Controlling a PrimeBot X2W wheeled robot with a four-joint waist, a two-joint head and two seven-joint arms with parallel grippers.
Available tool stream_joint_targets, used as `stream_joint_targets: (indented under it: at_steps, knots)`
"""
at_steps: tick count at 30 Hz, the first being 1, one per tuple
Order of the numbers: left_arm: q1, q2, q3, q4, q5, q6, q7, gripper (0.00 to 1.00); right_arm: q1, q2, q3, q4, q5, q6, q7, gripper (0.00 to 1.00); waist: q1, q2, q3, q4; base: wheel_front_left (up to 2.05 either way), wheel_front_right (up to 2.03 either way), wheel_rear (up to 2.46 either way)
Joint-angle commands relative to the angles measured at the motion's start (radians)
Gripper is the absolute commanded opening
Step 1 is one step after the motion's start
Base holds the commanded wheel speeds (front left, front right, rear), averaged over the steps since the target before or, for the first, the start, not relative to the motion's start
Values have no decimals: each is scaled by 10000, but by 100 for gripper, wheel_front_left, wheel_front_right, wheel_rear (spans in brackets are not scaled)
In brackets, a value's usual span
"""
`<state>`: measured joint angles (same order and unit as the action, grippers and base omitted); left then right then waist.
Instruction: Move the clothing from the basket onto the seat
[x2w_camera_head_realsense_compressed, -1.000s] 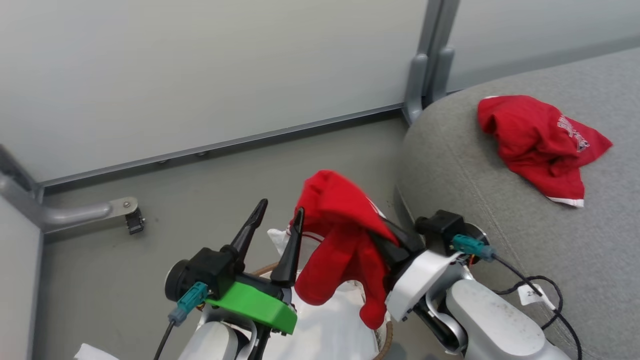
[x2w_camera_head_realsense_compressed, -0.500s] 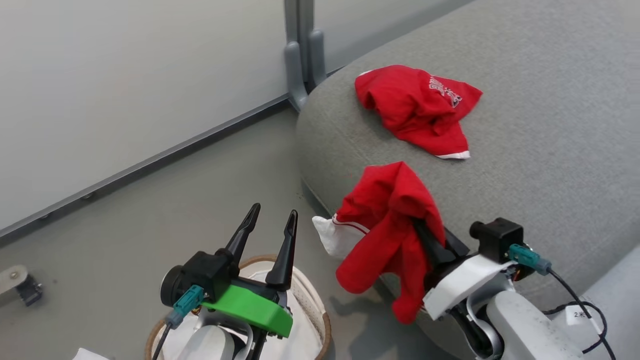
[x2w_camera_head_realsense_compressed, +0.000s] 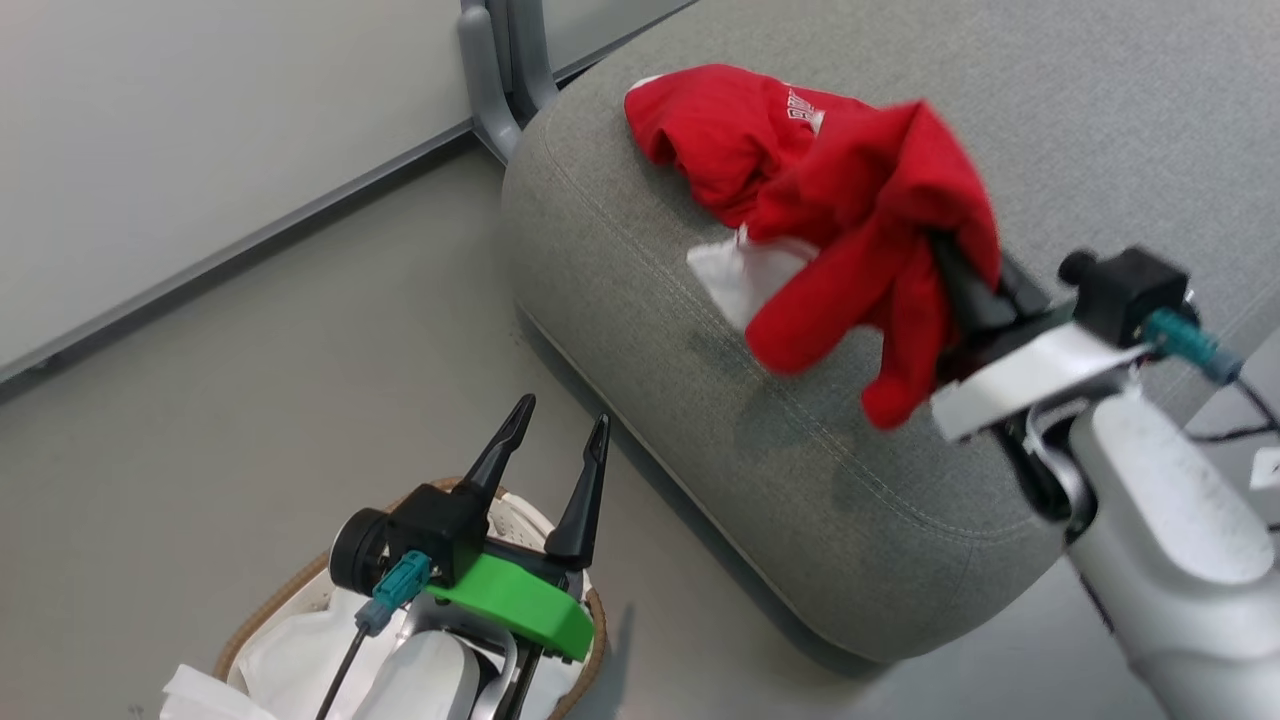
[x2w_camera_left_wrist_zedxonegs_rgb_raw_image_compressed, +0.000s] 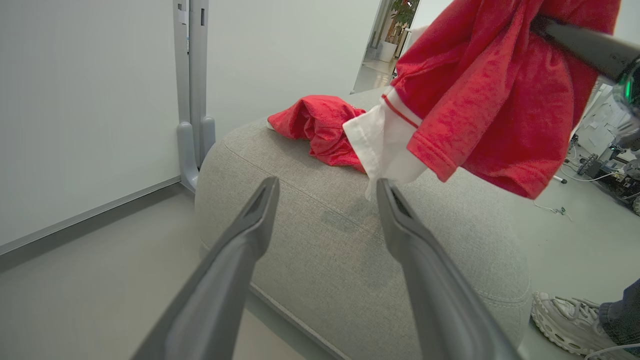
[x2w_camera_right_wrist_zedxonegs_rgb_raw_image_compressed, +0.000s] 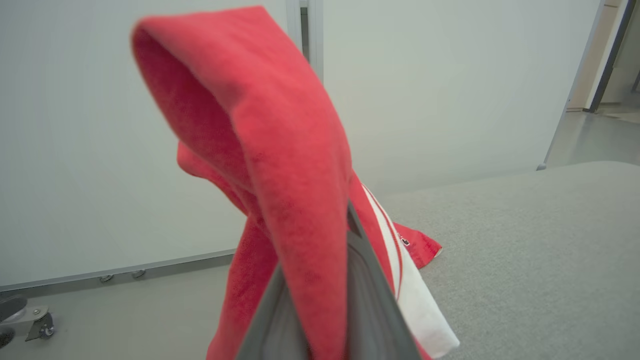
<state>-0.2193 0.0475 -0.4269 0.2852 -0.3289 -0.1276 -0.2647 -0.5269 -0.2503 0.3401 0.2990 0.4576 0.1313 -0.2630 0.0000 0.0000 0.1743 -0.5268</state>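
My right gripper (x2w_camera_head_realsense_compressed: 955, 265) is shut on a piece of the clothing (x2w_camera_head_realsense_compressed: 880, 230), a red garment with white trim that drapes over its fingers and hangs just above the grey seat (x2w_camera_head_realsense_compressed: 800, 460). In the right wrist view the same clothing (x2w_camera_right_wrist_zedxonegs_rgb_raw_image_compressed: 280, 175) folds over my right gripper (x2w_camera_right_wrist_zedxonegs_rgb_raw_image_compressed: 320, 250). A second red garment (x2w_camera_head_realsense_compressed: 715, 125) lies crumpled on the seat behind it. My left gripper (x2w_camera_head_realsense_compressed: 555, 430) stands open and empty over the basket (x2w_camera_head_realsense_compressed: 275, 612), which shows its white liner (x2w_camera_head_realsense_compressed: 290, 660). The left wrist view has my left gripper (x2w_camera_left_wrist_zedxonegs_rgb_raw_image_compressed: 327, 187) facing the seat (x2w_camera_left_wrist_zedxonegs_rgb_raw_image_compressed: 350, 250).
A grey post (x2w_camera_head_realsense_compressed: 495, 80) rises by the pale wall at the seat's far corner. Grey floor (x2w_camera_head_realsense_compressed: 250, 380) lies between the basket and the seat. A person's shoe (x2w_camera_left_wrist_zedxonegs_rgb_raw_image_compressed: 570, 320) stands on the floor beyond the seat. Cables (x2w_camera_head_realsense_compressed: 1240, 420) trail at the right.
The camera has swung right. My right gripper has carried the red garment from over the basket to above the seat, close to the garment lying there. The left gripper stays open over the basket.
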Motion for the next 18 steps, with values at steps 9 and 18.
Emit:
stream_joint_targets:
  at_steps: [9,18]
  knots:
    - [-1249,210,-347,209,569,-53,7,100,-3755,-1093,-1031,1074,-1152,-12,-24,0,0,0,2203,1080,0,0,0]
    - [-2078,201,-646,-111,684,-53,7,100,-5699,-1555,-1649,3538,-2079,-12,-24,0,0,0,3484,2390,0,0,0]
